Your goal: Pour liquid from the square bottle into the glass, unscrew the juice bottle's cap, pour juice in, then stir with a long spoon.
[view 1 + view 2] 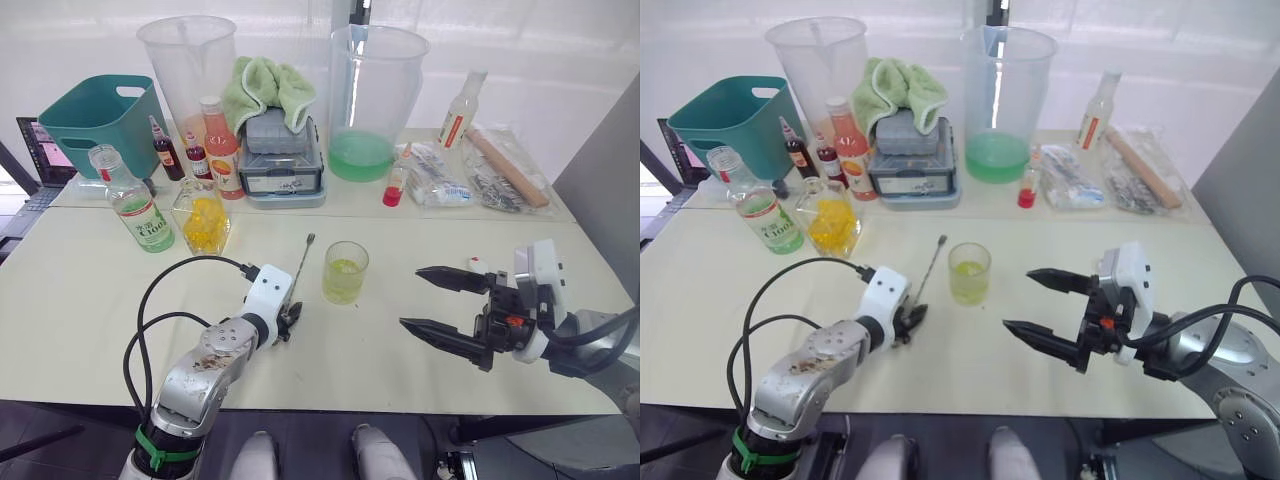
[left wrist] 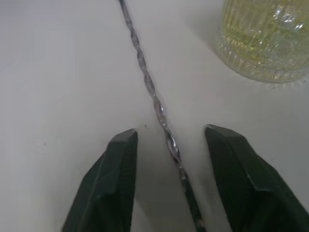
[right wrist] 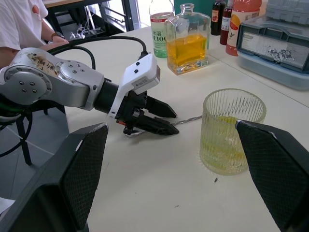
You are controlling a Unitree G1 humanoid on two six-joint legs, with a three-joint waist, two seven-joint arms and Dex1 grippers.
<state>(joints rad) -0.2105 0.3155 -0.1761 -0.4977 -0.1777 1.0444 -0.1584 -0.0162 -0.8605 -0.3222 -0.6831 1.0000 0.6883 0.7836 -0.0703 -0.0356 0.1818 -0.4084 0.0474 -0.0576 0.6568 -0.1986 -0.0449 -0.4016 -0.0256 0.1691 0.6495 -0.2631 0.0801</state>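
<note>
The left end effector (image 1: 290, 318) is down on the counter (image 1: 80, 300) at the near end of the long spoon (image 1: 302, 260), fingers parted and straddling the handle. In the left wrist view the twisted shaft (image 2: 159, 111) runs up between the two black fingers (image 2: 116, 179), a gap on either side, so nothing is gripped yet. The spoon lies flat, its long axis running from the end effector away toward the far side, tilted slightly right, with the tiny bowl at the far tip. The glass (image 1: 345, 272) stands just to the right of the shaft, holding pale yellow-green liquid, close but not touching.

The left arm is clearly the nearer one; the stirring step looks to be in hand, and closing on that thin handle is what the next move calls for. It's slim and flat on the counter, so it could slip out.

The right end effector (image 1: 440, 305) hovers wide open and empty, right of the glass. The square bottle (image 1: 202, 215) and the juice bottle (image 1: 132, 200), its cap off, stand side by side at far left.
</note>
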